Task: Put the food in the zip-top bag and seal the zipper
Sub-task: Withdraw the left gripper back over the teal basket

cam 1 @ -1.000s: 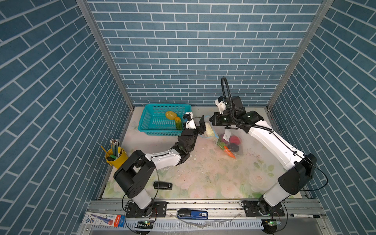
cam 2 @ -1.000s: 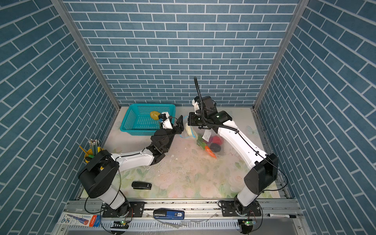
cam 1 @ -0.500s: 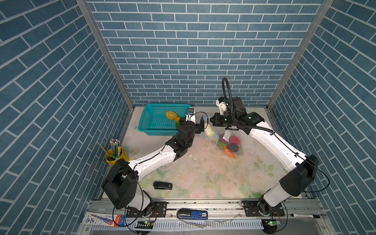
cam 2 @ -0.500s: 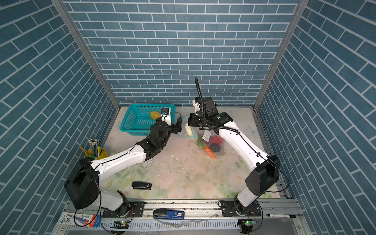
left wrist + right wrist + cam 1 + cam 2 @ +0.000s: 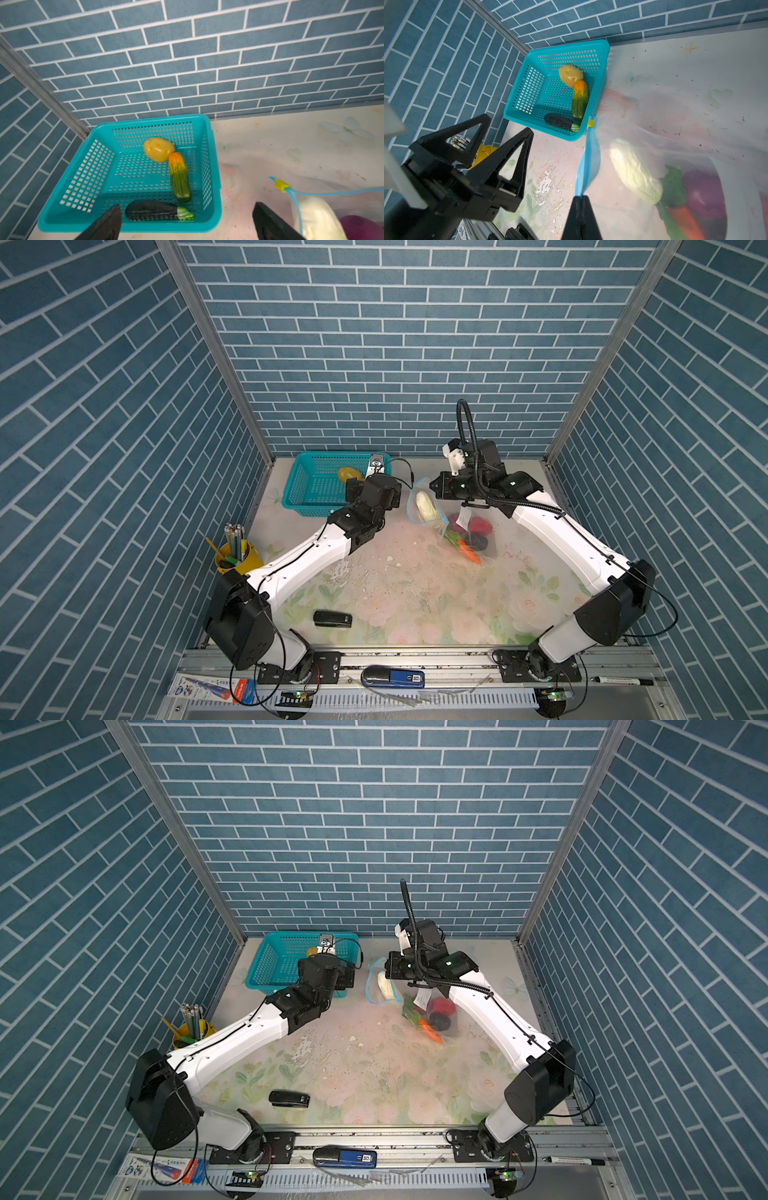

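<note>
The clear zip-top bag lies right of the middle in both top views. It holds food: a white cabbage, a purple onion and an orange carrot. My right gripper is shut on the light blue zipper and lifts the mouth edge; the yellow slider sits at the far end. My left gripper is open and empty, just in front of the teal basket. In the basket lie a yellow potato, a green-orange piece and a dark eggplant.
A yellow pencil cup stands by the left wall. A black stapler lies near the table's front edge. A blue device rests on the front rail. Brick walls close in three sides.
My left gripper has pulled back from the bag's mouth toward the basket, and its jaws have spread wider. The right gripper has kept its hold on the zipper edge.
</note>
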Motion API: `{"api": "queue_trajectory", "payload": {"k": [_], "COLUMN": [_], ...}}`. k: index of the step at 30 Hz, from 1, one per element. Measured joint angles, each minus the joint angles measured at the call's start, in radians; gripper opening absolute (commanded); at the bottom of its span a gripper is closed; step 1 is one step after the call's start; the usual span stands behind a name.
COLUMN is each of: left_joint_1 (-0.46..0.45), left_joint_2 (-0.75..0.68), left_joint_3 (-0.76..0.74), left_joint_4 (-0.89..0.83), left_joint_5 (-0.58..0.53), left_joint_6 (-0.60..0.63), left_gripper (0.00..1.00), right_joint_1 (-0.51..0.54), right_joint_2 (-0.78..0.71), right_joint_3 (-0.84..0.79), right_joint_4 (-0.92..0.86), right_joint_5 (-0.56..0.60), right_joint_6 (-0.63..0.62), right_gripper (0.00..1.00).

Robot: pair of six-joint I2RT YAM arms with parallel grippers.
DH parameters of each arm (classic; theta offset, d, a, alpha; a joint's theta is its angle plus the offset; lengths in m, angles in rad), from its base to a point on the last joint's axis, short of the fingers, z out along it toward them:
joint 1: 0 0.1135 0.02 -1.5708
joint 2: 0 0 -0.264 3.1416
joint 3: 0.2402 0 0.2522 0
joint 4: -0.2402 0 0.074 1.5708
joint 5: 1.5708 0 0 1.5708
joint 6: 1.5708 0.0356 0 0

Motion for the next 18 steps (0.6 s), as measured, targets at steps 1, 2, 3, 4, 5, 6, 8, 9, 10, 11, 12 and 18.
{"api": "queue_trajectory", "payload": {"k": [1,2,3,4,5,6,8,9,10,11,12,18], "left_joint_1": [0.019,0.035,0.054,0.076,0.089,0.107,0.130,0.137,0.142,0.146,0.151,0.190], "left_joint_2": [0.000,0.000,0.000,0.000,0.000,0.002,0.013,0.025,0.039,0.060,0.083,0.221], "left_joint_3": [0.000,0.000,0.000,0.000,0.000,0.001,0.014,0.028,0.045,0.069,0.097,0.270], "left_joint_4": [-0.010,-0.018,-0.026,-0.035,-0.042,-0.050,-0.073,-0.087,-0.104,-0.121,-0.144,-0.287], "left_joint_5": [0.010,0.018,0.028,0.038,0.043,0.046,0.046,0.042,0.039,0.031,0.024,-0.003], "left_joint_6": [-0.021,-0.038,-0.059,-0.082,-0.100,-0.124,-0.168,-0.193,-0.216,-0.245,-0.280,-0.471], "left_gripper": [0.99,0.99,0.99,0.99,0.99,0.99,0.99,1.00,0.99,0.99,0.99,0.95], "right_joint_1": [0.000,0.000,0.000,0.000,0.000,0.000,0.000,0.000,0.000,0.000,0.000,0.000], "right_joint_2": [0.000,0.000,0.000,0.000,0.000,0.000,0.000,0.000,0.000,0.000,0.000,0.000], "right_joint_3": [0.000,0.000,0.000,0.000,0.000,-0.001,-0.003,-0.005,-0.005,-0.006,-0.006,-0.006], "right_joint_4": [0.001,0.002,0.003,0.004,0.004,0.005,0.007,0.009,0.010,0.011,0.011,0.011], "right_joint_5": [0.000,0.000,0.000,0.000,0.000,0.000,0.000,0.000,-0.001,-0.001,-0.001,-0.001], "right_joint_6": [0.000,0.000,0.000,0.000,0.000,0.000,0.000,0.000,0.000,0.000,0.000,0.000], "right_gripper": [0.00,0.00,0.00,0.00,0.00,0.00,0.00,0.00,0.00,0.00,0.00,0.00]}}
